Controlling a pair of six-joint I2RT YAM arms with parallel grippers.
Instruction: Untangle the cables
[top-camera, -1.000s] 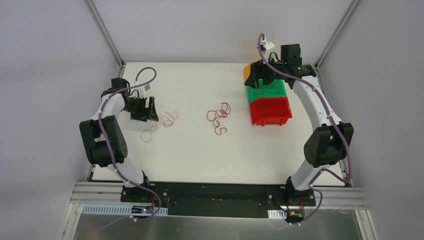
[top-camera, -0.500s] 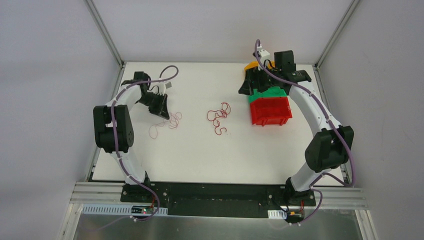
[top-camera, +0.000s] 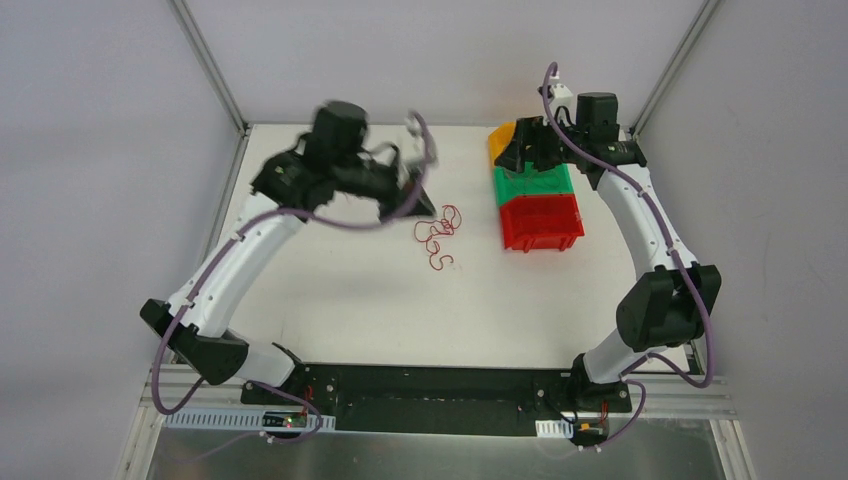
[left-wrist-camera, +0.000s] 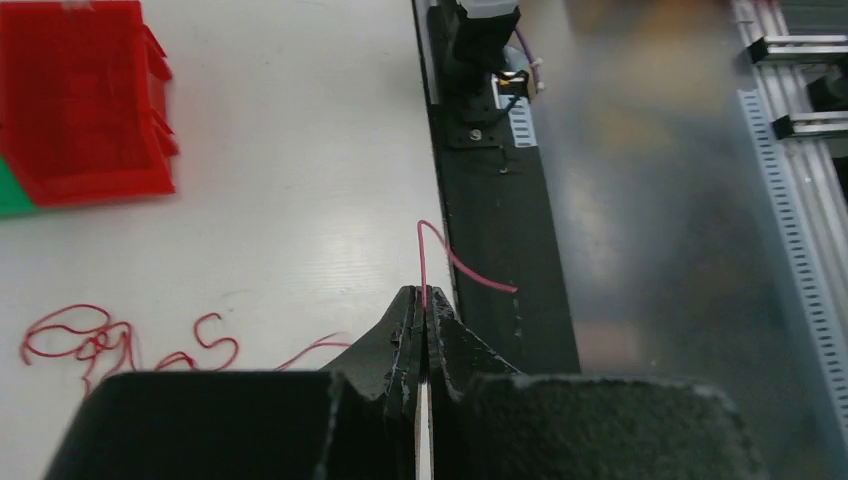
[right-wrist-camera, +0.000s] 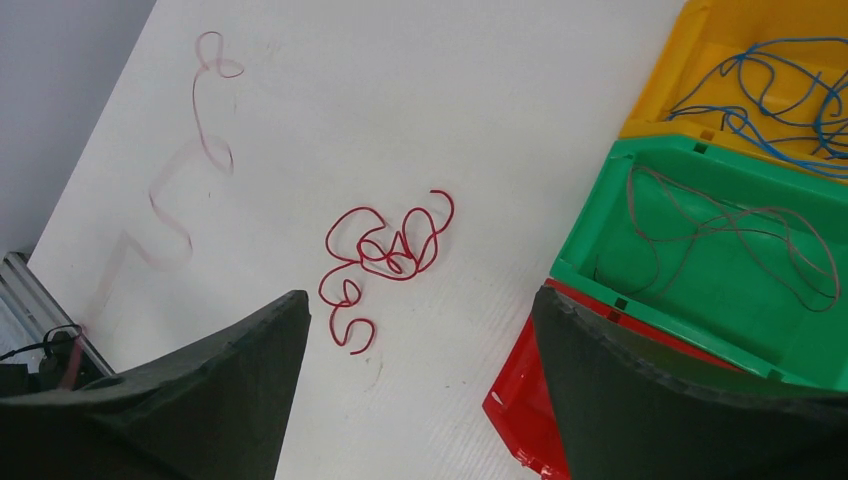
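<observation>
Left end effector (left-wrist-camera: 422, 305) was found pressed together on a single red cable (left-wrist-camera: 455, 262), the free end of which curled up and away from the fingertips. A second before, those jaws had stood apart, low over a loose group of red strands on the left half of the desk (top-camera: 350, 300). Since then the arm had been swung up and across toward the middle. That group was no longer seen on the desk from above, so at least one strand was judged to have been lifted and carried off. Whether it had come free of its neighbours could not be told. Beyond, the tangle of red cables (top-camera: 438, 236) at mid-desk lay unmoved and unsorted. Farther off, the right end effector (right-wrist-camera: 415, 300) was held over the far bins with its fingers wide apart and nothing between them, barely shifted. From above, the left arm was smeared by motion and the held strand was lost; the pinch was shown by the left wrist view alone. Only in the right wrist view were a blurred red strand (right-wrist-camera: 195, 140) trailing over the desk's left side, blue cables (right-wrist-camera: 760, 90) in the yellow bin (right-wrist-camera: 715, 30) and grey-brown cables (right-wrist-camera: 700, 215) in the green bin (right-wrist-camera: 600, 240) revealed.
</observation>
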